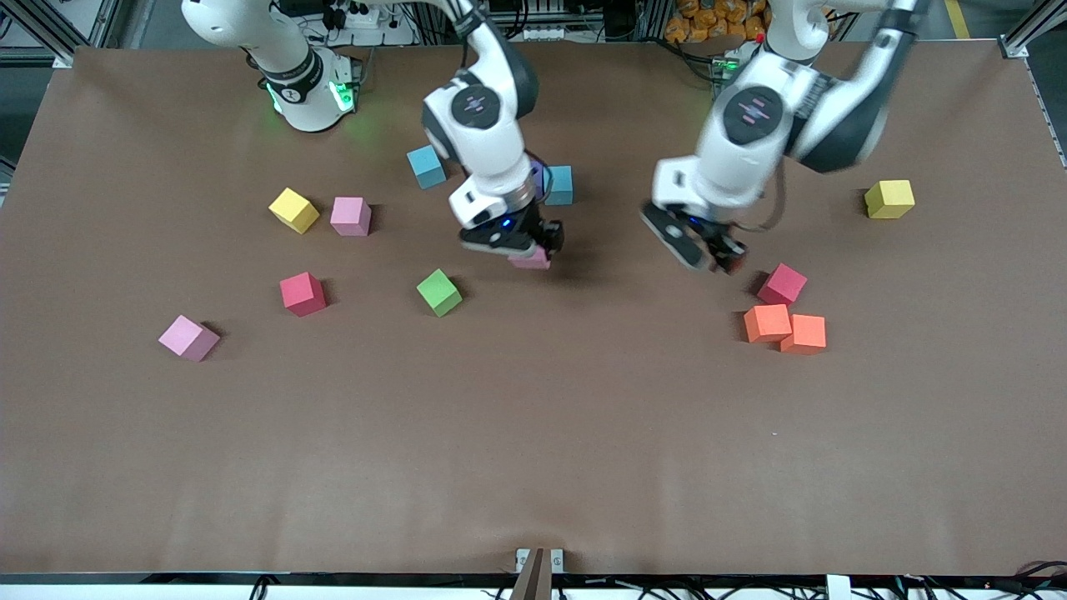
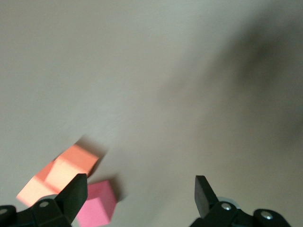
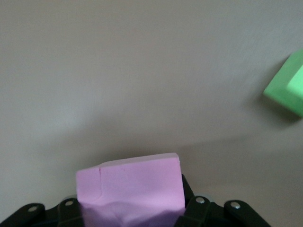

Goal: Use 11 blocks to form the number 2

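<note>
**Inspector:** Brown paper covers the table (image 1: 533,467); cables and rack gear run along the edge where the arm bases stand. No digit has been laid out; the blocks lie scattered.

**Clerk:** And the block in play?

**Inspector:** A pink block (image 3: 130,189) is clamped between the jaws of the right gripper (image 1: 533,247), over bare table around the middle. A green block (image 1: 438,292) sits near it, toward the right arm's end.

**Clerk:** The left gripper?

**Inspector:** The left gripper (image 1: 718,252) hangs with its jaws spread wide and nothing between them, over the table just beside a red block (image 1: 782,284). Two orange blocks (image 1: 784,327) touch each other, nearer the front camera than that red one.

**Clerk:** The remainder?

**Inspector:** Toward the right arm's end: a yellow block (image 1: 293,209) beside a second pink block (image 1: 350,216), a second red block (image 1: 302,293), and a third pink block (image 1: 189,337) lowest of that group. Two blue blocks (image 1: 427,167) lie by the right arm, one partly hidden by it. A second yellow block (image 1: 889,199) sits alone toward the left arm's end.
</note>
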You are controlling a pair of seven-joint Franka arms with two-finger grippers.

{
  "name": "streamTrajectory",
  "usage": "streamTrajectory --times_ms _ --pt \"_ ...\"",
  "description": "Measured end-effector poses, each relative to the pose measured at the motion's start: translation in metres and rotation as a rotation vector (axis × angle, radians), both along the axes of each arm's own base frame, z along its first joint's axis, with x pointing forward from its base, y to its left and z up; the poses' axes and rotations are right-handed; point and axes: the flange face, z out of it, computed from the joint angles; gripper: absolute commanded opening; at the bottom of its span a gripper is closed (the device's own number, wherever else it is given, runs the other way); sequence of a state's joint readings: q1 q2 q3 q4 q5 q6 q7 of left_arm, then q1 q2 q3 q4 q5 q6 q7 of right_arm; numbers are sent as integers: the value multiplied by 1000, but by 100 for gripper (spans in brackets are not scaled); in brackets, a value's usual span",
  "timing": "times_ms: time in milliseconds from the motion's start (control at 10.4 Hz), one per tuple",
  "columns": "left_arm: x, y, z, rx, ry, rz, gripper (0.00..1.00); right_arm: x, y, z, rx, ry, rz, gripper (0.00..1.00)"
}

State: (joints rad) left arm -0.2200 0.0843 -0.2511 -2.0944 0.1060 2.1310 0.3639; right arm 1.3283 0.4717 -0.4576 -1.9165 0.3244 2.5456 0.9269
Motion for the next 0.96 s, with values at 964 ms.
streamTrajectory --times_ms 964 --pt "94 133 -72 -9 77 780 94 -107 61 -76 -140 -49 31 5"
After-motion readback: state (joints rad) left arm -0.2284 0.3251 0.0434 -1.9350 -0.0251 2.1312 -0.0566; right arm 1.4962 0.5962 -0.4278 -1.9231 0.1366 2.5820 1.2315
